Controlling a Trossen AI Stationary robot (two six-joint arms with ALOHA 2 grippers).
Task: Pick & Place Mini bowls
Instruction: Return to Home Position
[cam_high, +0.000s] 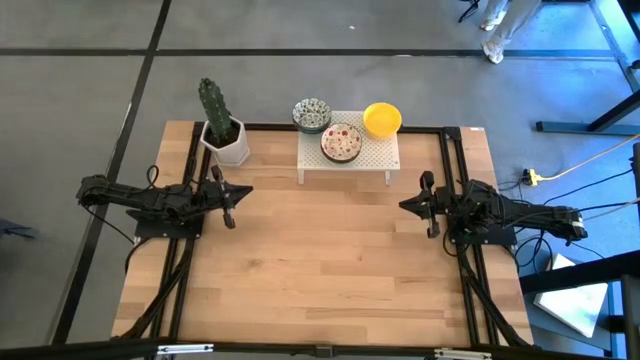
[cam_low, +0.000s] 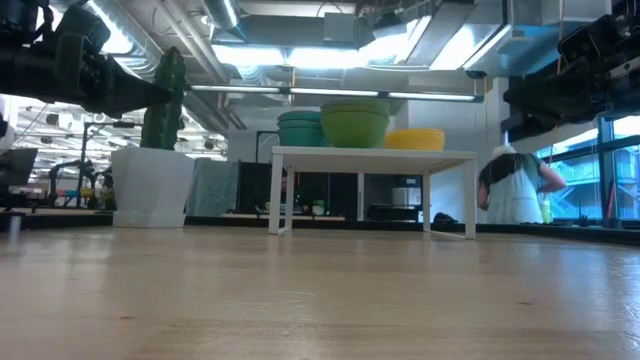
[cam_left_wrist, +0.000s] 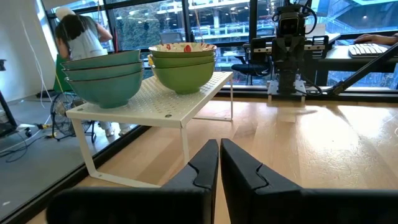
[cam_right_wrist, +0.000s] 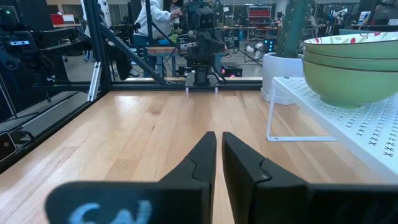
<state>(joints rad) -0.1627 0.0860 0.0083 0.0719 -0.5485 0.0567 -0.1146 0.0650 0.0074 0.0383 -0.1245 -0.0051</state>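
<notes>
Left gripper (cam_high: 229, 203): hangs over the left side of the counter (cam_high: 330, 260), near the cactus pot (cam_high: 226, 141). It points inward toward the other arm. Its own wrist view shows its fingers (cam_left_wrist: 205, 165) drawn together with only a thin slit between them, and nothing is held.
Right gripper (cam_high: 429, 207): hangs over the right side of the counter, just in front of the rack's right end, and faces the left arm. Its fingers (cam_right_wrist: 202, 158) are likewise nearly touching and hold nothing.
Rack (cam_high: 380, 155): a white perforated rack on legs at the counter's far edge as the low view sees it, between the two arms and just beside the cactus pot.
Teal-speckled stack (cam_high: 311, 115): sits on the rack's back left corner. The left wrist view shows three bowls nested, teal on the outside.
Red-floral stack (cam_high: 341, 142): sits mid-rack, nearer the front edge and close beside the teal-speckled stack. Three bowls are nested, green on the outside, with the floral inside of the top one showing.
Yellow stack (cam_high: 381, 119): sits on the rack's back right corner, apart from the other two stacks. How many bowls it holds cannot be read.
Cactus pot: white, upright, with a green cactus in it.
Person (cam_low: 515, 185): stands in the room beyond the counter, in a light top.
</notes>
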